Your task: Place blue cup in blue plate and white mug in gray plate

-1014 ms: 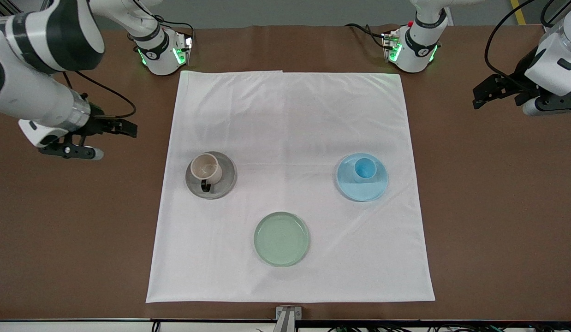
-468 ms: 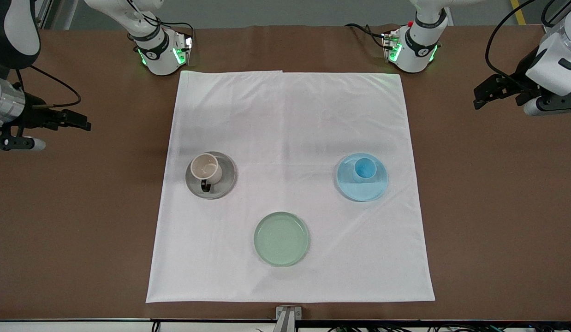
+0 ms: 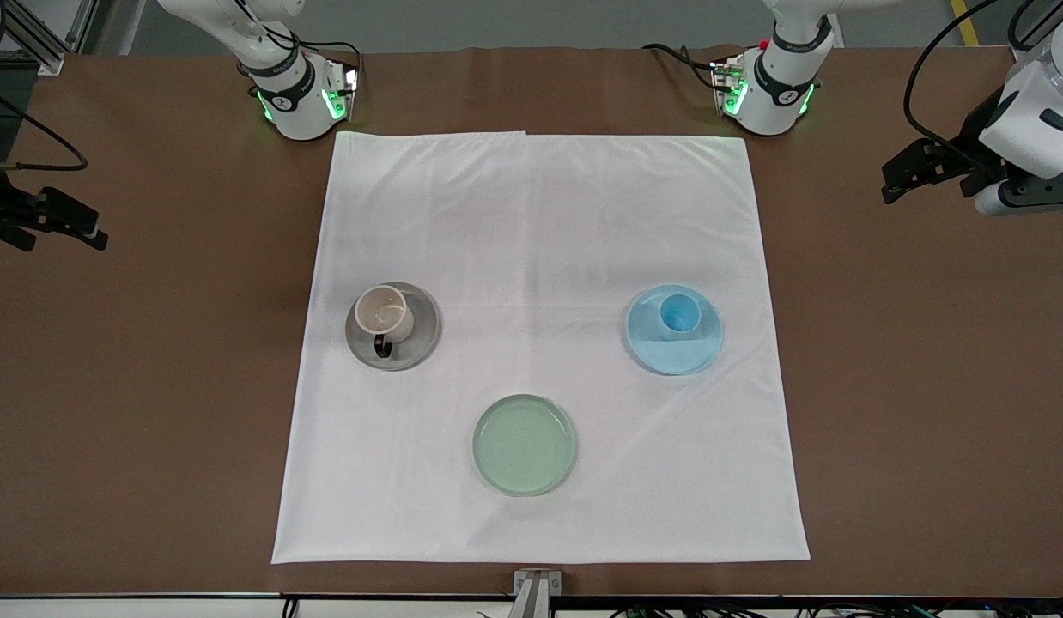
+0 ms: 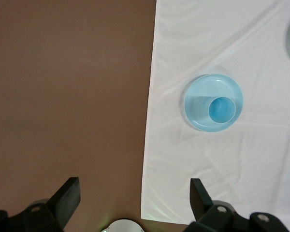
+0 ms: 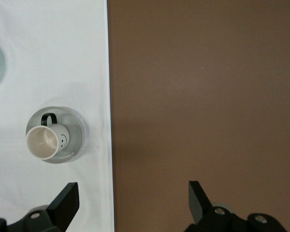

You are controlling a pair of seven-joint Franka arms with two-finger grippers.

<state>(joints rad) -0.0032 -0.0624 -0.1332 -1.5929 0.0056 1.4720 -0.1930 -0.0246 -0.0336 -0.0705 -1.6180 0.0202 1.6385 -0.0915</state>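
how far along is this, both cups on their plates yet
Both look done: the blue cup stands in the blue plate, the white mug in the gray plate. Nothing in hand: left hand and right hand are open over bare table. Nothing visibly left.

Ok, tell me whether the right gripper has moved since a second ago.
Yes. The right gripper has pulled away from the white cloth, out toward the right arm's end of the table, fingers open.

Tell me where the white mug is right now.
In the front view the white mug stands upright on the gray plate, on the white cloth toward the right arm's end of the table, farther from the camera than the green plate.
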